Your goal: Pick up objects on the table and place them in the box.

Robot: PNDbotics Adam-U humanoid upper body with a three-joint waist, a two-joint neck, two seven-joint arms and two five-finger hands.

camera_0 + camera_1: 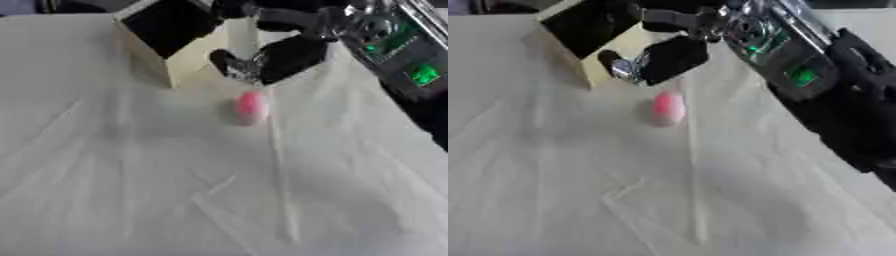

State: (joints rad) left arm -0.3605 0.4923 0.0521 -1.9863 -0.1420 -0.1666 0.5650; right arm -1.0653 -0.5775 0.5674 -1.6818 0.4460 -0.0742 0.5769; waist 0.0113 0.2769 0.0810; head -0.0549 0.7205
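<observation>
A small pink rounded object lies on the white cloth, just in front of the box. The cardboard box stands at the far left of centre, upright, so that its dark opening faces up. My right hand comes in from the upper right and hovers just above and behind the pink object, beside the box's right wall. It is open, the fingers spread with nothing between them, and it does not touch the pink object. My left hand is not in sight.
My right forearm, with its green lights, crosses the upper right corner. A white creased cloth covers the table from the box to the near edge.
</observation>
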